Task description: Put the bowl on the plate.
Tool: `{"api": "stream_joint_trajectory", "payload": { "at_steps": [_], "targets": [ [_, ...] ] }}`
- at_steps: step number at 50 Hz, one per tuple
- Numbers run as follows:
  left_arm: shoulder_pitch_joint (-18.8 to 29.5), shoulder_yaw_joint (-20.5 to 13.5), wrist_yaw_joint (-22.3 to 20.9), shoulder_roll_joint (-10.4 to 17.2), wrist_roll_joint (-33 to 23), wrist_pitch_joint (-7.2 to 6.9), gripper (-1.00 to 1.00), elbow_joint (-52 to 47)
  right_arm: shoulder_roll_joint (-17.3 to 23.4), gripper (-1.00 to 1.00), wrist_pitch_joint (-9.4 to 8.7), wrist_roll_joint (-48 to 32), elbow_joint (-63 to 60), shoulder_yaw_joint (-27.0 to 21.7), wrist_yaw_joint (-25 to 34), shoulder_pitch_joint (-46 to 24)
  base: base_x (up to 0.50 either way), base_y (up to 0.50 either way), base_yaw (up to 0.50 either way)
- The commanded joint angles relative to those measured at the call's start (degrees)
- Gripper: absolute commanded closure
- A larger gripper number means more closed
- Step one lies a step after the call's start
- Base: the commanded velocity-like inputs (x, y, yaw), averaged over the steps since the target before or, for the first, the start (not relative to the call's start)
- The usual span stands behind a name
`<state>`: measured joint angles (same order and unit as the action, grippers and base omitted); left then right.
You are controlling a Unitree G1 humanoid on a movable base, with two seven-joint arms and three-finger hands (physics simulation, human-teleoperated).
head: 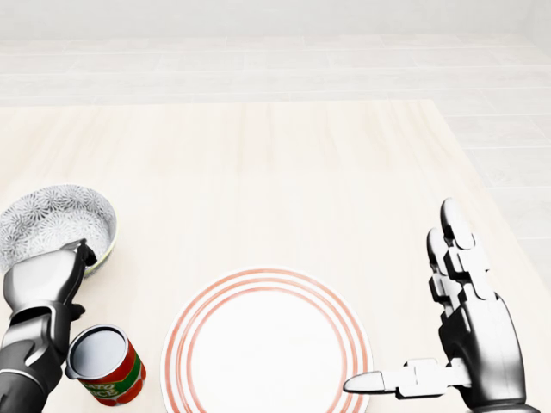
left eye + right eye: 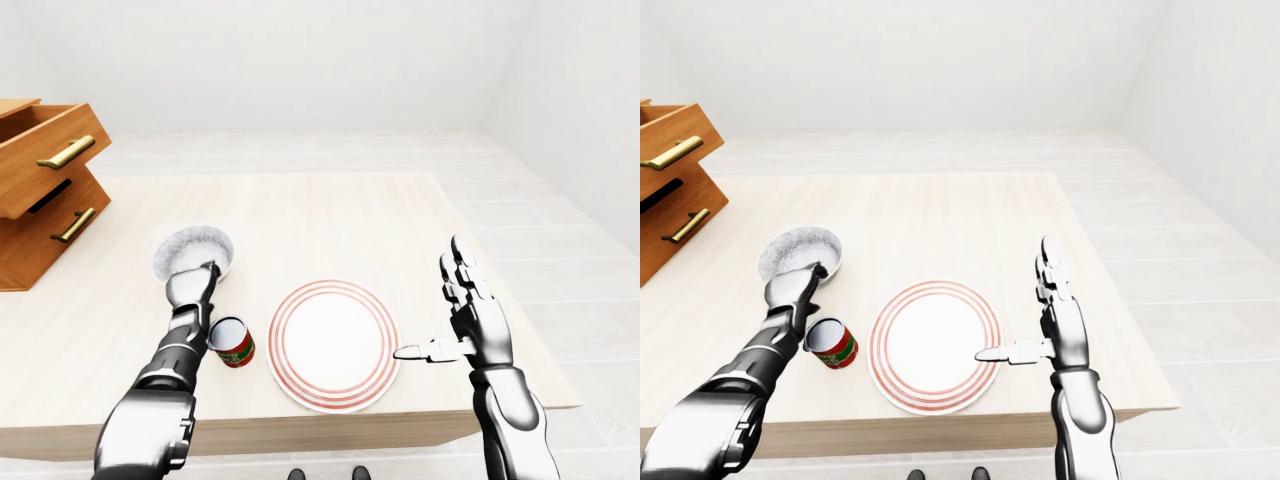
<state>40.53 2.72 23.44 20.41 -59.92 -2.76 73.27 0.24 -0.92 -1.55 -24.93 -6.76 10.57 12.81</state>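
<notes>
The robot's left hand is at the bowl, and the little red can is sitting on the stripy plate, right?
Not quite. The can stands on the table, left of the plate, as the head view shows. The plate has nothing on it. The left hand is at the bowl, as you said.

left hand (image 1: 47, 275): glossy silver-grey shell, rounded knuckle housing, dark joints between plates. left forearm (image 2: 180, 350): segmented chrome casing with black gaps at wrist, widening to bulky square upper block with ribbed black slots along edge. right hand (image 1: 448, 335): same polished metal, three fingers built of short blocky links with rounded tips, thumb tapered to pale point, dark seams at each knuckle. right forearm (image 2: 1080, 420): smooth silver tube, darker underside. two black shoe tips (image 2: 325, 473) at bottom edge.
</notes>
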Motion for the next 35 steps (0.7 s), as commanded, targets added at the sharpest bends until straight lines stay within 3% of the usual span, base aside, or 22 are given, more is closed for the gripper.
{"api": "stream_joint_trajectory", "payload": {
  "at_steps": [1,12,29,35],
  "targets": [
    [-0.47,0.23,-0.28,0.09,-0.12,0.25,1.0,0.36,0.05,-1.0,0.12,0.01,0.13,0.02,-0.04,-0.01,0.0,0.0,0.0],
    [-0.62,0.25,-0.31,0.12,-0.26,0.47,1.0,0.1,-0.1,-1.0,1.04,-0.94,0.3,-0.13,-0.88,0.07,0.0,0.0,0.0],
    [-0.47,-0.4,-1.89,1.55,0.15,1.8,1.0,-2.58,-0.07,-1.0,-0.26,-1.86,-2.02,0.13,-1.08,0.66,0.0,0.0,0.0],
    [-0.57,-0.99,-4.26,2.36,0.52,1.46,1.0,-6.1,-0.12,-1.0,-0.67,-1.25,-2.75,-0.49,-0.71,0.95,0.0,0.0,0.0]
  ]
}}
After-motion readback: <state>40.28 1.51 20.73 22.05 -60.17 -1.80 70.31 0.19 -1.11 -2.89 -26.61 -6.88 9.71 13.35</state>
